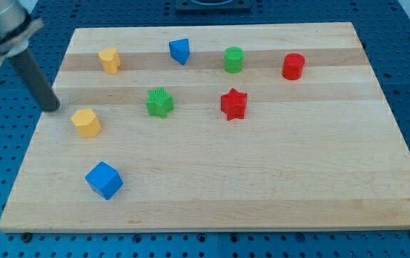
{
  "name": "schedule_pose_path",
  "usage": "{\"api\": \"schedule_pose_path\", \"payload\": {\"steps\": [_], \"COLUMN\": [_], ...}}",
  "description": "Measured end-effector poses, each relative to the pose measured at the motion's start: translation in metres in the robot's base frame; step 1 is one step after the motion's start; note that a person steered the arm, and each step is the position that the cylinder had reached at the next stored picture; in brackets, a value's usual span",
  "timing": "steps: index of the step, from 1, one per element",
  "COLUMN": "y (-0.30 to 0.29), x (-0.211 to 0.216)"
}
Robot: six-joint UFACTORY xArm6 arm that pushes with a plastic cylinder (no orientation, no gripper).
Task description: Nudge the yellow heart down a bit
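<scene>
Steering my tip (50, 107), a bare rod with no fingers to open or close, from the desk's (262, 179) left edge toward the upper-left yellow heart (110, 60), you risk an off-centre push sliding it sideways.

Two yellow blocks (109, 60) (86, 122), two blue (180, 51) (104, 180), two green (234, 59) (160, 102), two red (293, 66) (234, 104), pale wooden board (262, 179).

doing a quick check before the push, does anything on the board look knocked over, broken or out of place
Nothing stands out. All eight blocks sit flat and apart on the wooden board, none chipped or hanging over an edge. My tip is moving at the board's left edge, up-left of the lower yellow block, touching nothing.
</scene>
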State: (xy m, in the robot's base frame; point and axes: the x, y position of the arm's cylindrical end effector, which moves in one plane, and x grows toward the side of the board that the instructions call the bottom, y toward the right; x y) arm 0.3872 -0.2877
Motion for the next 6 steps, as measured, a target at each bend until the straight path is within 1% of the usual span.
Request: {"api": "schedule_pose_path", "payload": {"steps": [1, 2, 3, 4, 5, 6], "y": [0.003, 0.034, 0.109, 0.107, 0.091, 0.058], "x": [-0.069, -0.126, -0.125, -0.111, -0.140, -0.110]}}
